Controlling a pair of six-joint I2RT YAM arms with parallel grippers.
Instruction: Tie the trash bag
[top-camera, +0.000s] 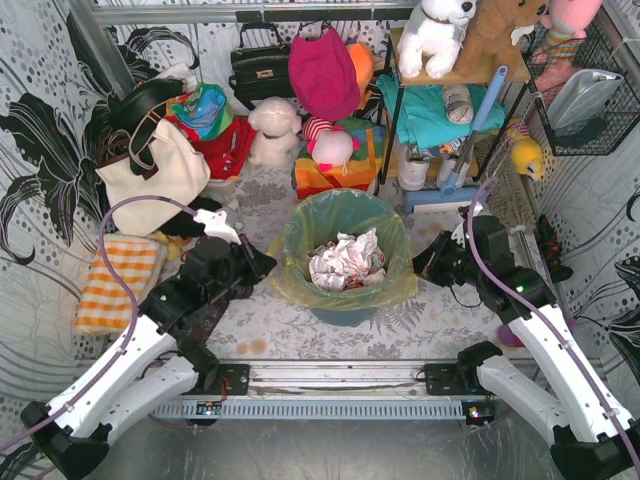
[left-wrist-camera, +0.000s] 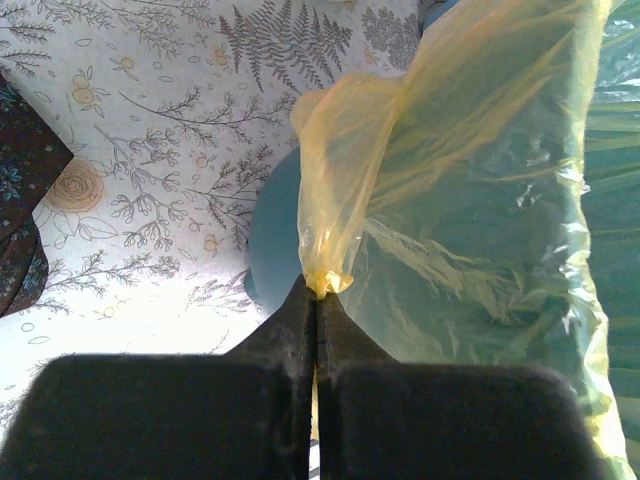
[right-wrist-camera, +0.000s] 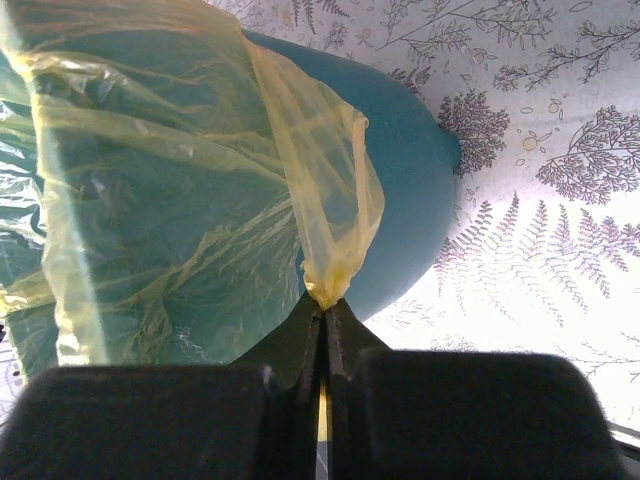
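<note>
Your left claw (left-wrist-camera: 316, 295) is pinched fully closed on a gathered fold of the trash bag (top-camera: 292, 265), at the bag's left edge in the top view. Your right claw (right-wrist-camera: 325, 303) is clamped just as tight on a fold at its right edge. The bag lines the teal bucket (top-camera: 345, 312) at centre frame on the tabletop (top-camera: 290, 335), with crumpled paper (top-camera: 347, 260) inside.

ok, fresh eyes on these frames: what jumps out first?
The yellow-green trash bag lining the teal bucket at the middle of the table, with crumpled paper inside. The left gripper and right gripper are each shut on a pinch of the bag's rim, on opposite sides of the bucket. Behind, a cream tote and soft toys crowd the back.
</note>
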